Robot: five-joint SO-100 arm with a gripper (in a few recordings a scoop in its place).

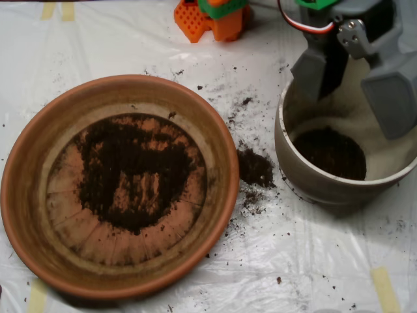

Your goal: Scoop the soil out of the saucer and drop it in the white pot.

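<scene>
The terracotta saucer (26,189) lies at the left with a thin ring-shaped layer of dark soil (133,173) on its base. The white pot (306,176) stands at the right, with a dark patch of soil (329,151) at its bottom. My grey scoop (355,81) hangs over the pot's far rim, its two shells spread apart and open, one at the left and one at the right, with nothing seen between them.
A clump of spilled soil (254,168) lies on the white plastic sheet (326,261) between saucer and pot, with crumbs scattered around. The arm's orange and green base (212,16) stands at the top. Tape strips (384,287) mark the sheet's corners.
</scene>
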